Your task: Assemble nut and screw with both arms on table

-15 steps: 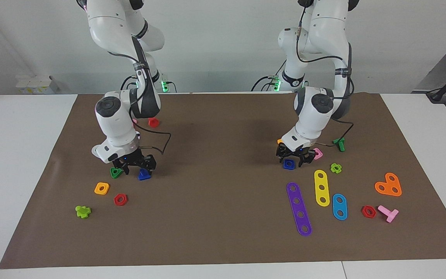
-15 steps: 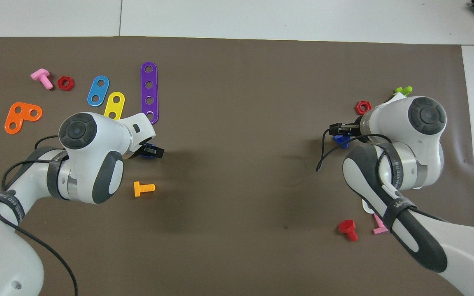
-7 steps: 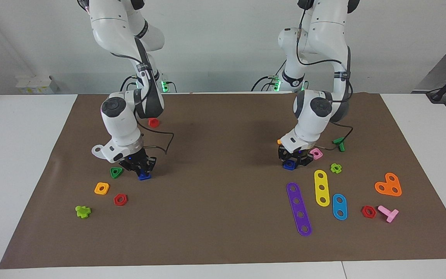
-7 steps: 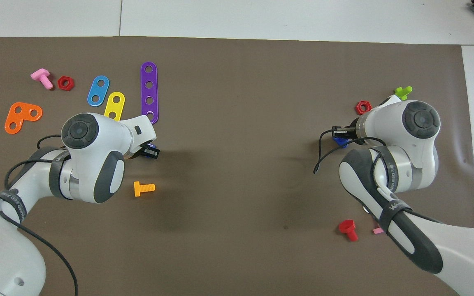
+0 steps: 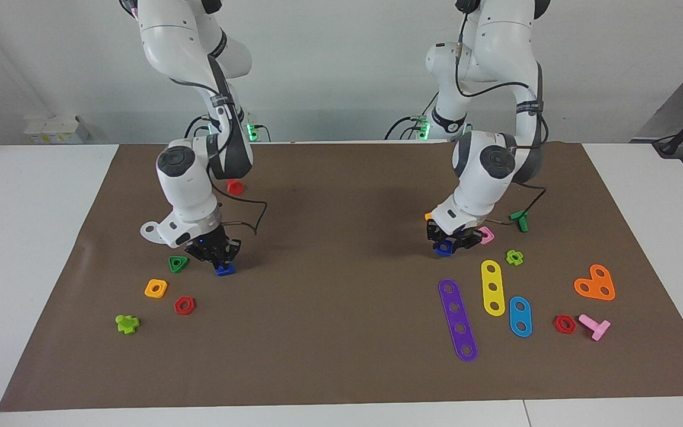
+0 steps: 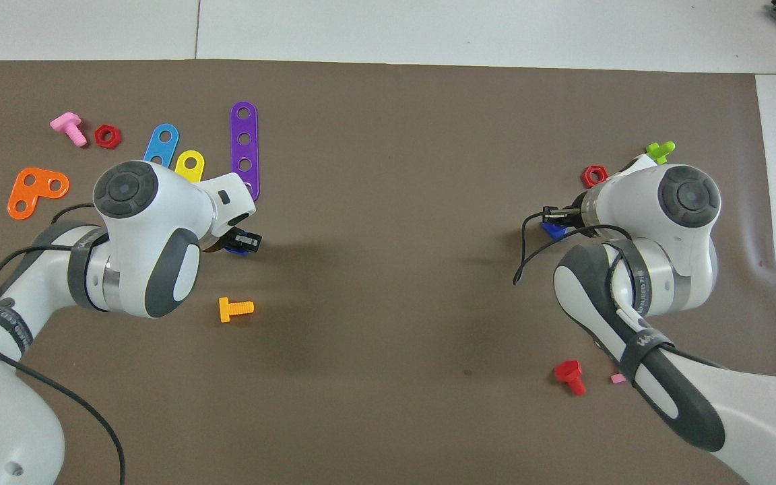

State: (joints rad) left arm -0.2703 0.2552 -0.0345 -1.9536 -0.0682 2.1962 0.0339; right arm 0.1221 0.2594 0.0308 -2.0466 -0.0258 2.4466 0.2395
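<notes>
The dark-blue square nut (image 5: 443,249) lies on the brown mat (image 5: 341,332) toward the left arm's end, between the fingers of my left gripper (image 5: 449,241), which is shut on it at mat height. In the overhead view the nut (image 6: 235,250) peeks out under the left gripper (image 6: 245,241). The dark-blue screw (image 5: 224,270) is toward the right arm's end, and my right gripper (image 5: 218,258) is shut on it, low over the mat. In the overhead view the screw (image 6: 553,231) shows just under the right gripper (image 6: 554,215).
A green triangular nut (image 5: 177,264), an orange square nut (image 5: 156,288) and a red hex nut (image 5: 184,305) lie beside the screw. A pink square nut (image 5: 486,235), a purple strip (image 5: 458,319) and a yellow strip (image 5: 493,287) lie by the nut. An orange screw (image 6: 235,308) lies nearer the robots.
Both grippers went from spread open around their parts to closed on them. The right gripper turned and shifted slightly toward the table's middle; the nut looks slightly raised.
</notes>
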